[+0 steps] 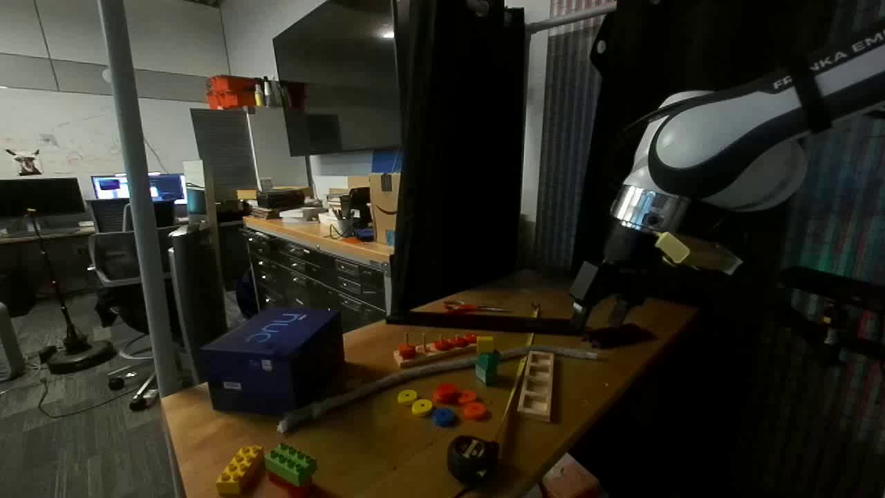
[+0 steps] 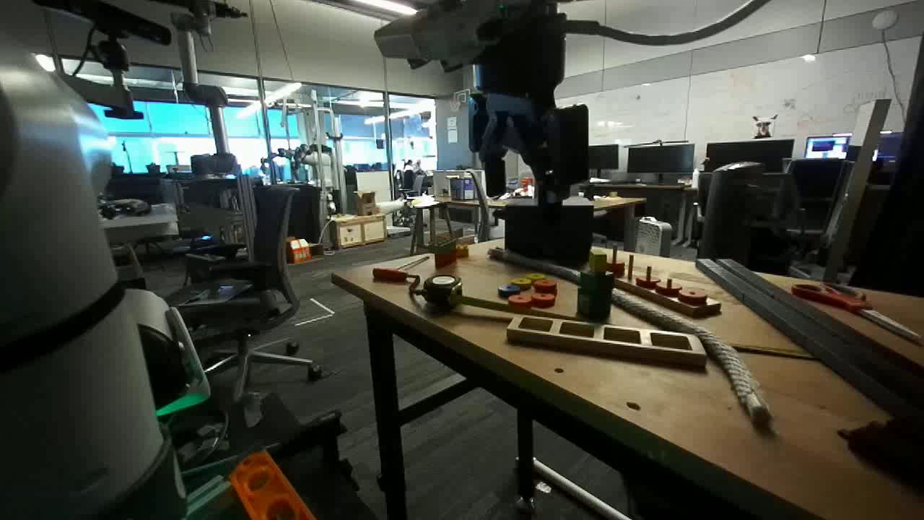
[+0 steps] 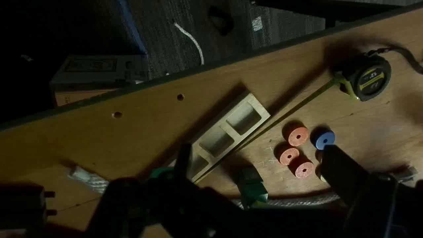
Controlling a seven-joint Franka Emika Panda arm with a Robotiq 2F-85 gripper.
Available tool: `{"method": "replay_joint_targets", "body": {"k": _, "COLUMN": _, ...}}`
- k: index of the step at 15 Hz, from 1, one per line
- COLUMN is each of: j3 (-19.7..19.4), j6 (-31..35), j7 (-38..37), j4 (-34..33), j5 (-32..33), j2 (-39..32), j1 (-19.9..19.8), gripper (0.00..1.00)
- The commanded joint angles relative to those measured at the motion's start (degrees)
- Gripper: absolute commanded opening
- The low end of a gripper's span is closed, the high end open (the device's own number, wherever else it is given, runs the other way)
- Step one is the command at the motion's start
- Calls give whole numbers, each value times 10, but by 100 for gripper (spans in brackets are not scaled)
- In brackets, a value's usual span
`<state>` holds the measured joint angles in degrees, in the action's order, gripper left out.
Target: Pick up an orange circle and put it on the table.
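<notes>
Loose orange circles with centre holes lie flat on the light-brown wooden table (image 1: 373,449). The brightest orange circle (image 1: 474,411) lies near a red-orange pair in an exterior view. The group, with one orange circle (image 2: 519,300), also shows in an exterior view. In the wrist view, one orange circle (image 3: 298,136) lies beside two others, between the spread fingers. More red-orange circles sit on a wooden peg board (image 2: 678,305). My gripper (image 3: 257,148) is open and empty above the table, apart from the circles. It shows in both exterior views (image 1: 598,319) (image 2: 523,189).
A blue circle (image 1: 444,416) and yellow circles (image 1: 422,407) lie beside the orange ones. Around them are a slotted wooden block (image 1: 536,386), green blocks (image 1: 487,370), a grey rope (image 1: 387,380), a tape measure (image 1: 473,459), a blue box (image 1: 273,360) and scissors (image 2: 830,296).
</notes>
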<state>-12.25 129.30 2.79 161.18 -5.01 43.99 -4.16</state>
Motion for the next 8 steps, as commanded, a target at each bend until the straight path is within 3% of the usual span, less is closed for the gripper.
{"method": "replay_joint_targets", "body": {"k": 1, "j3": 9, "j6": -7, "j7": 6, "j4": 2, "j5": -8, "j2": -2, "j1": -9, "gripper": 100}}
{"method": "replay_joint_targets", "body": {"k": 8, "j3": 9, "j6": -8, "j7": 7, "j4": 8, "j5": -9, "j2": -8, "j1": -9, "gripper": 100}}
